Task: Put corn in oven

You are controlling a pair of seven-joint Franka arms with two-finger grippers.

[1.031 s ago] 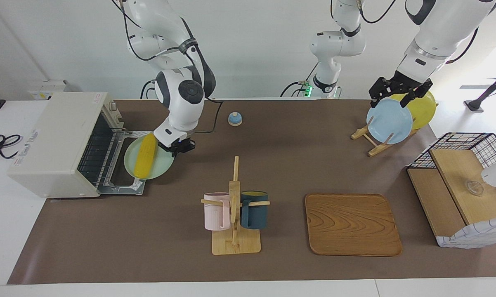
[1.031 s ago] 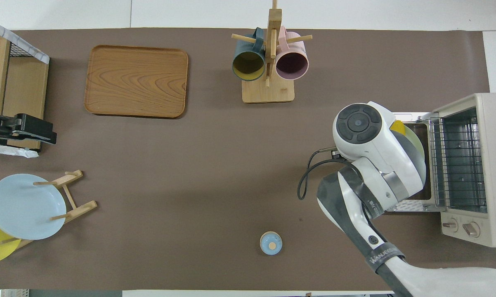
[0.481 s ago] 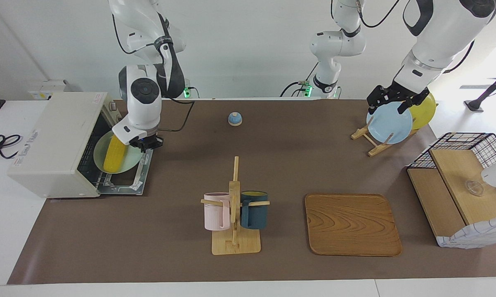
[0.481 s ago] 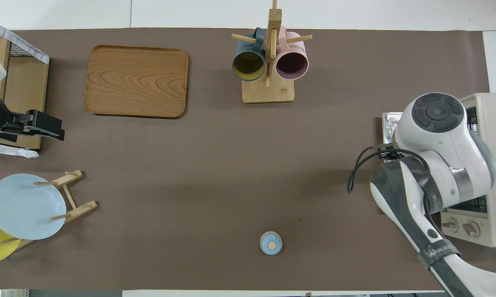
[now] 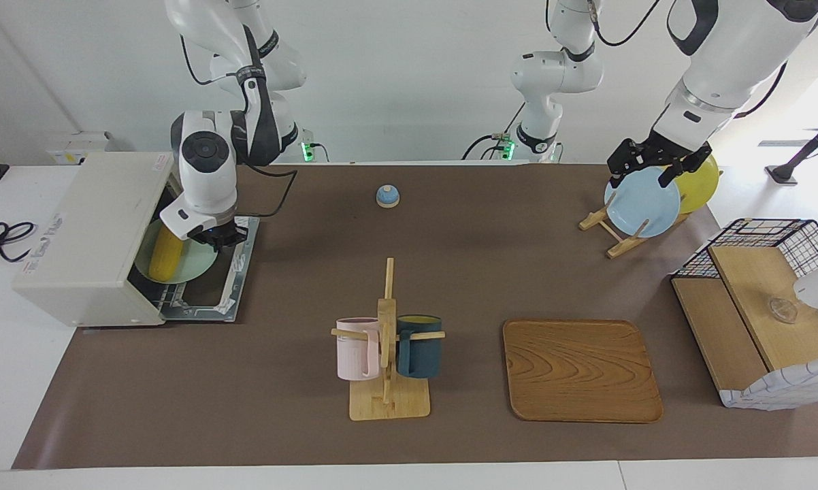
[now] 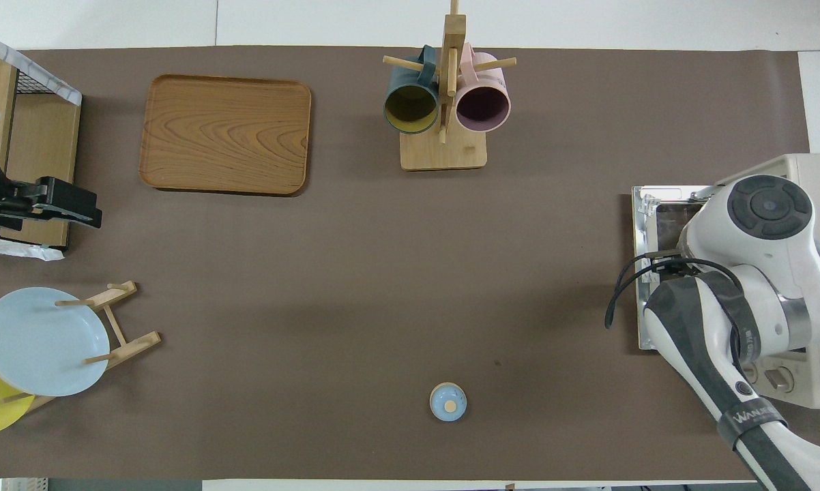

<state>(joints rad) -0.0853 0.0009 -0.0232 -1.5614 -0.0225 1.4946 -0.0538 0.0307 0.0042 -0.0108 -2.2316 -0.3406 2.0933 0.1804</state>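
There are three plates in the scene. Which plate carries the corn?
The pale green plate, going into the open oven with the corn lying on it. The light blue plate and yellow plate stand bare in the wooden rack.

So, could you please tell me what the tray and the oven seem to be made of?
The tray looks like wood with a smooth satin finish: curved grain bands run across it. The oven seems to be painted sheet metal, cream and matte, with a wire rack inside; its open door has a shiny metal frame.
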